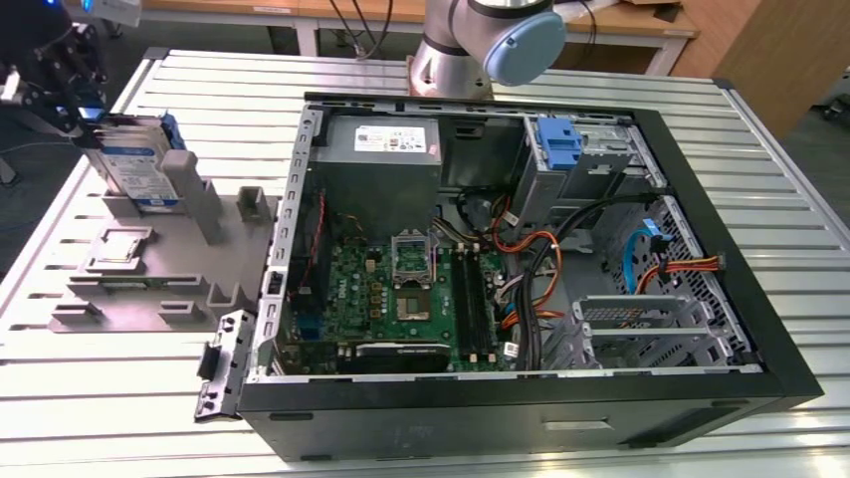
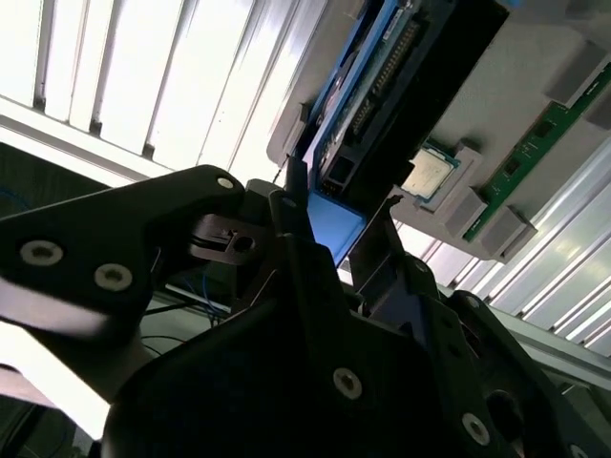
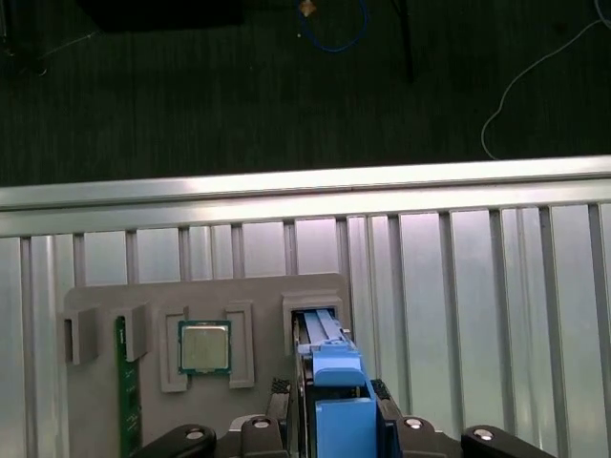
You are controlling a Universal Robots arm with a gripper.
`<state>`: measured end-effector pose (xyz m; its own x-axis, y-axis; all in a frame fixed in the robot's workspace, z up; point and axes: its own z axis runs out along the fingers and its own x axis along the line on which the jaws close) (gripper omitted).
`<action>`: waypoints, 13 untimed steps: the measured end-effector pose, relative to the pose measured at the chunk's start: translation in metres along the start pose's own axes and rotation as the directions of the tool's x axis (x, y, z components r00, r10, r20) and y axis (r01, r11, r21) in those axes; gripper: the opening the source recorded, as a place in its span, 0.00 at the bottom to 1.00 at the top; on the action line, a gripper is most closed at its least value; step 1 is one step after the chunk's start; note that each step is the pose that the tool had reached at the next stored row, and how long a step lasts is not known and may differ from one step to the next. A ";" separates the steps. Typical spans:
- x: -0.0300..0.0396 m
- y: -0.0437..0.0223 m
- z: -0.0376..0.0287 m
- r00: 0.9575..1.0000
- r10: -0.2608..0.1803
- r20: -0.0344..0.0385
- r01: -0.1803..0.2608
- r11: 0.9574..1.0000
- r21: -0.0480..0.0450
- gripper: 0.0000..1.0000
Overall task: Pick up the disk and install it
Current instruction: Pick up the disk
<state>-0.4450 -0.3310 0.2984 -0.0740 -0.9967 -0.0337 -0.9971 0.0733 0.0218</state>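
Closed on the blue end of the disk point(image 2: 368, 105) with the gripper point(image 2: 336, 221); beside, on the grey holder point(image 2: 544, 67), a processor chip point(image 2: 429, 173) and green memory stick point(image 2: 520, 157).

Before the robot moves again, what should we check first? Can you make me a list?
1. Gripper lined up on the disk: ok, the disk's blue end sits in its middle in both wrist views.
2. Disk upright in the grey holder: ok.
3. Disk held tight: cannot tell.
4. Chip and green memory stick out of the way: ok, each in its own pocket beside the disk.
5. Computer case open: ok, its side is off.
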 end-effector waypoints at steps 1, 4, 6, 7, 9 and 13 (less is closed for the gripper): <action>0.0000 0.0000 0.0006 1.000 0.002 0.000 -0.002 1.000 0.000 0.44; 0.0000 0.0000 0.0028 1.000 0.012 0.000 -0.012 1.000 -0.001 0.44; 0.0001 0.0000 0.0040 1.000 0.016 0.000 -0.016 1.000 -0.002 0.44; 0.0001 -0.0001 0.0046 1.000 0.016 0.000 -0.016 1.000 -0.002 0.44; 0.0001 0.0000 0.0057 1.000 0.016 0.001 -0.016 1.000 -0.002 0.44; 0.0002 -0.0001 0.0087 1.000 0.016 0.002 -0.016 1.000 -0.002 0.44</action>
<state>-0.4451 -0.3309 0.2898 -0.0900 -0.9953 -0.0352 -0.9957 0.0892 0.0240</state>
